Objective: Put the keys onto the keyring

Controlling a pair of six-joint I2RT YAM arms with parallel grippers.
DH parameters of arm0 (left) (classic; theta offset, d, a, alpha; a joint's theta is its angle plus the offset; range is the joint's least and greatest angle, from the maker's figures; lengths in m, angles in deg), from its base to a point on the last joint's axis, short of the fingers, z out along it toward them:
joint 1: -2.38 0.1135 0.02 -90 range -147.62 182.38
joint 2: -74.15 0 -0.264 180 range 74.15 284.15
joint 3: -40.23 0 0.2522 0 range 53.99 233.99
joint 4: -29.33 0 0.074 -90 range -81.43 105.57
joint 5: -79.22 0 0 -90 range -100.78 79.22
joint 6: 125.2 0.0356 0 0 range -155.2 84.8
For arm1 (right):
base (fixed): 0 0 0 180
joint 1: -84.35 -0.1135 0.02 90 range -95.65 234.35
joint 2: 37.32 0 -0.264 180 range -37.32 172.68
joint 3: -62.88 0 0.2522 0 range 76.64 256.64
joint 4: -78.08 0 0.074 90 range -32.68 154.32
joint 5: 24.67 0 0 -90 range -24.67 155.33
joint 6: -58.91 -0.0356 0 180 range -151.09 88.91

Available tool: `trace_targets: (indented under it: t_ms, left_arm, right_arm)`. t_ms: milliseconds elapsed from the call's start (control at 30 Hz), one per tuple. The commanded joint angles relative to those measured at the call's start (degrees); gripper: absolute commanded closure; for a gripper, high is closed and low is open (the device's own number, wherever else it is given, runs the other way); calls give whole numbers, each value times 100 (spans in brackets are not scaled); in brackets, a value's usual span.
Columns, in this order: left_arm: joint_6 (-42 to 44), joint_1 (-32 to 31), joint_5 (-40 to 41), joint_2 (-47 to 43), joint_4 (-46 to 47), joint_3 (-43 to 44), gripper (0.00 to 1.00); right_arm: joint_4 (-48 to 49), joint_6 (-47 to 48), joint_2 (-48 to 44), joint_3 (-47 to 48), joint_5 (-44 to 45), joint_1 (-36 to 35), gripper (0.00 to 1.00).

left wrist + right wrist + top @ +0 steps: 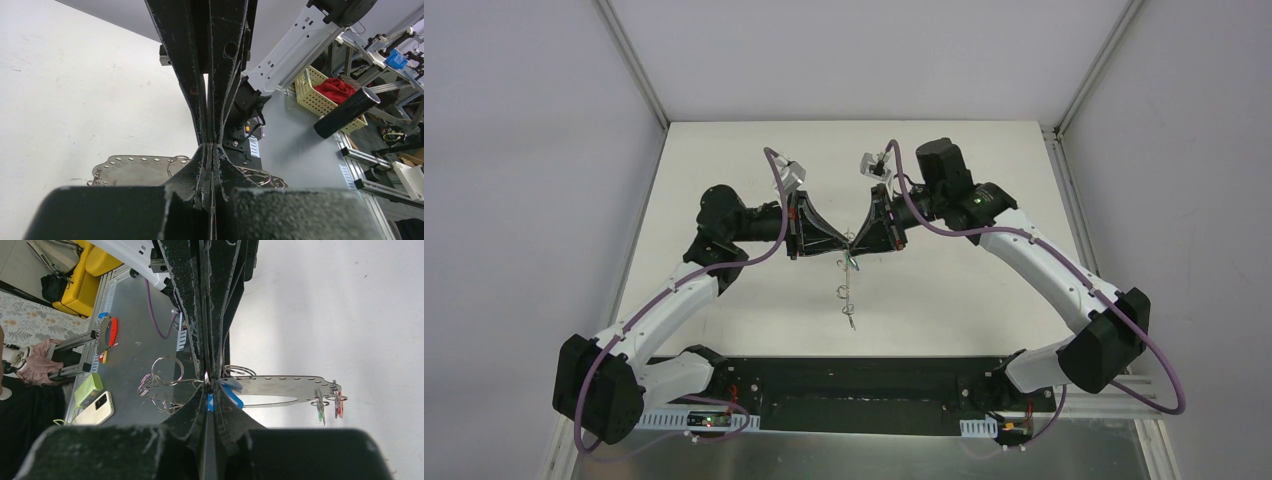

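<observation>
Keys (320, 407) on perforated metal plate (280, 385)

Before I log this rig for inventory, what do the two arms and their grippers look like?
The left arm and right arm are white shells with black joints, each trailing a purple cable. The left gripper and right gripper are black tapering wedges. A green light marks the right arm.
</observation>
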Motion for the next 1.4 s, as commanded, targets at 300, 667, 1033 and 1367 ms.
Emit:
trace_targets:
  t_ms: [300, 667, 1033, 1367]
  left_arm:
    - [161, 38, -9, -86, 338, 8, 100]
    - [2840, 29, 24, -206, -3345, 1005, 60]
    - [3554, -74, 148, -228, -3787, 824, 62]
    - [3613, -128, 200, -169, -3777, 832, 75]
  right_arm:
    - [-92, 228, -79, 217, 215, -50, 100]
    - [-888, 973, 77, 480, 1507, -544, 100]
    - [-961, 900, 358, 720, 1402, -687, 100]
    - [-930, 868, 402, 703, 1313, -687, 100]
